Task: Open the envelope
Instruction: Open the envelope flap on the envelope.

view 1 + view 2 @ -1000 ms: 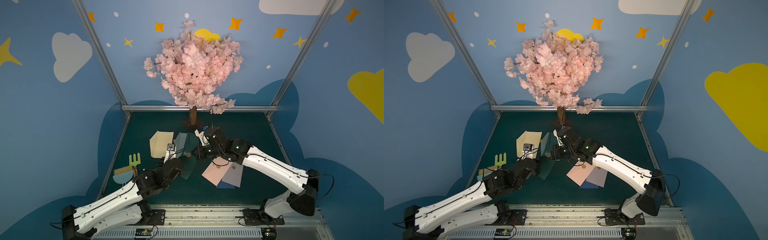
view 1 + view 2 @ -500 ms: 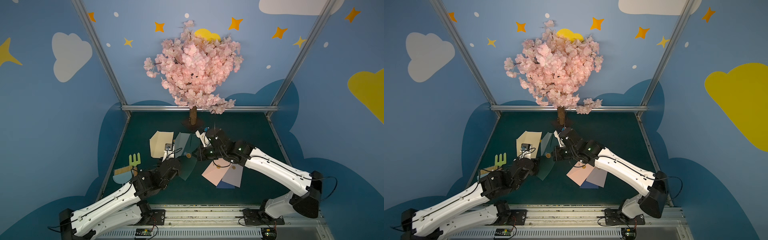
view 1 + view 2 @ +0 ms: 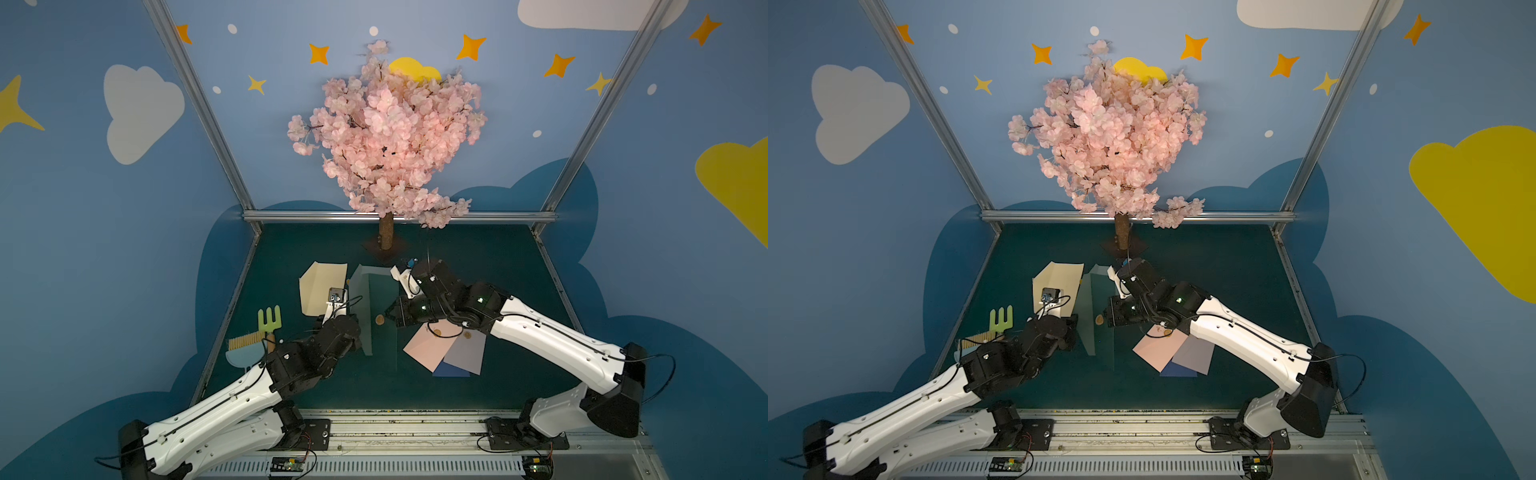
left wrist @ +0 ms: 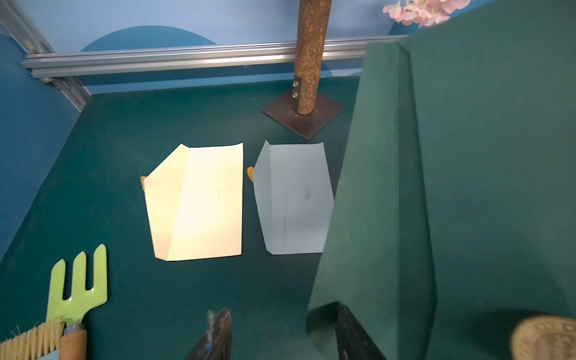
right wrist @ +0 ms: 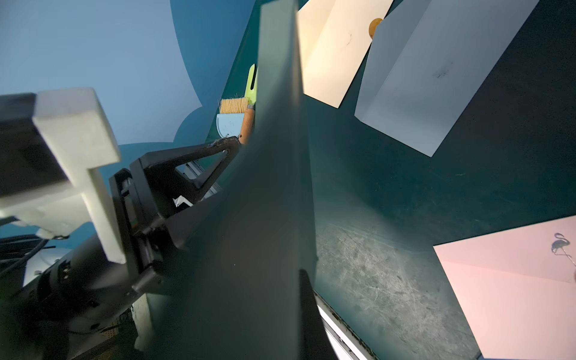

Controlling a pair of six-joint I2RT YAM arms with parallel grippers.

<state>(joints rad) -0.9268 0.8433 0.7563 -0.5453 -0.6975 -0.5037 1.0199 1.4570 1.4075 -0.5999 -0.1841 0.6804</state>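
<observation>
Green envelope (image 3: 374, 291), held up above the table (image 3: 478, 266), partly over the pale blue envelope (image 4: 293, 199): my right gripper (image 3: 390, 316) is clamped on its edge; my left gripper (image 4: 282, 330) has jaws apart, one finger (image 4: 352, 336) at its lower corner

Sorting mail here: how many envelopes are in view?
6: cream, pale blue side by side; dark green, held mid-table; pink, lavender, navy overlapping near the right arm. Others may hide underneath.
</observation>
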